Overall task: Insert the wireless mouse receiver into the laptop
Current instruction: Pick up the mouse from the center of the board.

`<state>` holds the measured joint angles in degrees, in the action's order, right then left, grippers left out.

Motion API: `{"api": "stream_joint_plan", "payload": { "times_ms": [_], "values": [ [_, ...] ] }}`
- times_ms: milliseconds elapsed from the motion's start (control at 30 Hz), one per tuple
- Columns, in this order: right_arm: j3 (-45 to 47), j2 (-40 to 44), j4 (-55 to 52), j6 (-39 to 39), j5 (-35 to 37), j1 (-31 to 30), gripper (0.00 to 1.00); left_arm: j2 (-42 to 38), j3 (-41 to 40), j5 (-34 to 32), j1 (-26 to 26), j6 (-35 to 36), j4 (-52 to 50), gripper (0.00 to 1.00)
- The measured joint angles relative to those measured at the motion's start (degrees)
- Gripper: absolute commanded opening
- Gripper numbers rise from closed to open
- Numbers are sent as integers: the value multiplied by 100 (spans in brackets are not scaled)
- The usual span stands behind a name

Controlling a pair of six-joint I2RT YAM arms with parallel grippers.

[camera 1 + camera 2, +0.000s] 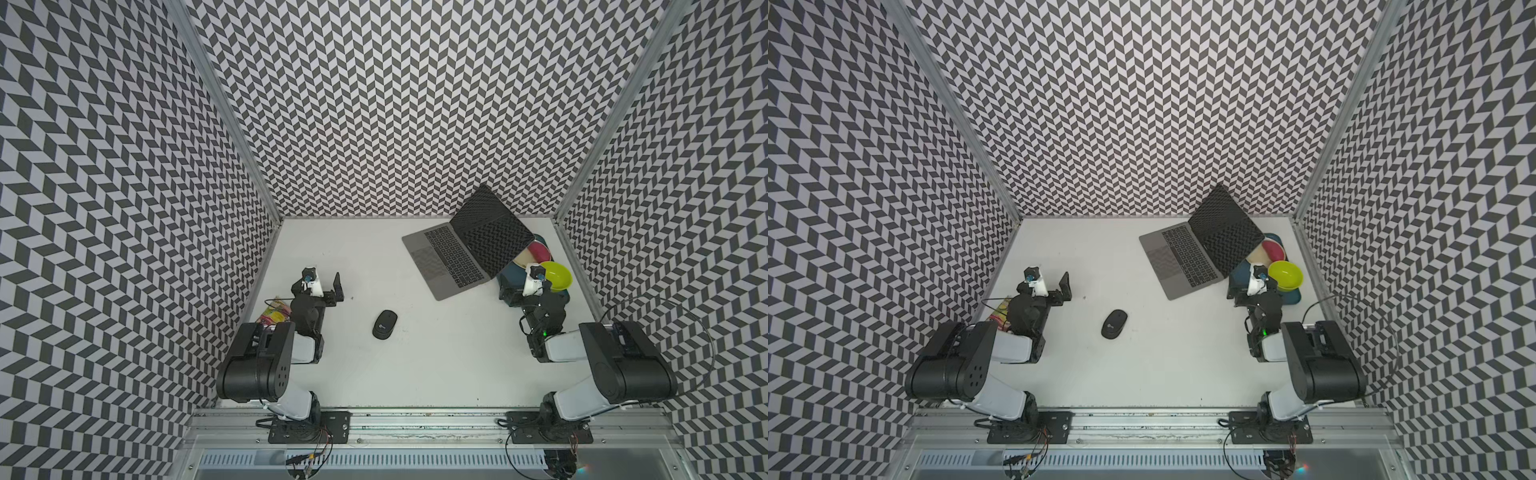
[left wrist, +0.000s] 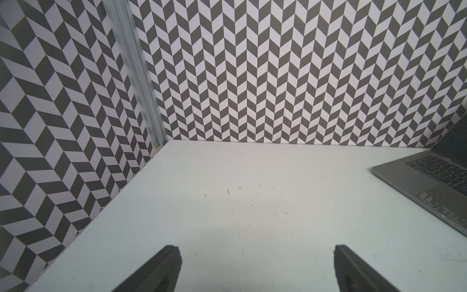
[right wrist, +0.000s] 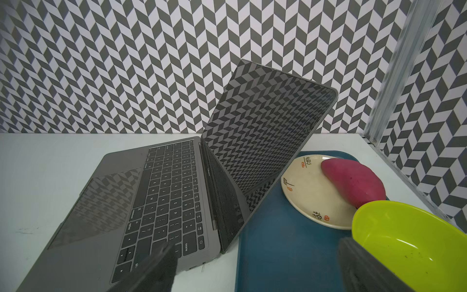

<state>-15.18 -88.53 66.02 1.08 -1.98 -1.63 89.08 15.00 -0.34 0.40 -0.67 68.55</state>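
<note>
Just ahead of our right gripper [image 3: 257, 245], jaws spread, empty, the laptop [image 3: 164, 192] sits open; our left gripper [image 2: 256, 249], equally spread, hangs well apart; left arm [image 1: 257, 361] and right arm [image 1: 623, 365] folded, elbows high.

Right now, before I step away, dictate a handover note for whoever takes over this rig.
Left gripper: open, empty.
Right gripper: open, empty, beside the laptop.
The laptop is open at the far right. The mouse is in the middle of the table. The receiver is not visible in any view.
Done: nothing yet.
Left: find the receiver, grasp it, plug it into the laptop.
</note>
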Motion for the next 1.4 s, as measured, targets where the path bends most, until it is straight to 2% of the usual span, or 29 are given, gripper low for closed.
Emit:
{"api": "stream_joint_plan", "payload": {
  "times_ms": [367,433,533,667,800,933,1033,1167,1300,1400],
  "values": [
    [-2,0,0,0,0,0,100,0,0,9,0,-2,-2,100],
    [-2,0,2,0,0,0,100,-26,2,168,0,90,-33,100],
    [7,157,-107,50,-114,-4,100,-420,164,238,-129,256,-704,100],
    [-166,1624,-1576,-358,-17,-28,100,-1259,1003,-201,-964,376,-2028,100],
    [-715,2835,-2688,-1478,240,-20,100,-1727,1987,-492,-1926,153,-3368,100],
    [-940,3475,-3676,-1941,-365,-63,100,-1652,2924,-603,-2677,-289,-5228,100],
    [-1060,3773,-4723,-1967,-699,-564,100,-1460,3265,-413,-3025,-688,-6666,100],
    [-1073,4146,-5694,-1932,-671,-1711,100,-931,3351,-22,-3126,-1001,-8070,100],
    [-1073,4234,-6183,-1932,-586,-2555,100,-280,3388,151,-3322,-1108,-8972,100],
    [-1073,4127,-6349,-1934,-507,-2774,100,133,3471,160,-3471,-1102,-9390,97]
  ]
}}
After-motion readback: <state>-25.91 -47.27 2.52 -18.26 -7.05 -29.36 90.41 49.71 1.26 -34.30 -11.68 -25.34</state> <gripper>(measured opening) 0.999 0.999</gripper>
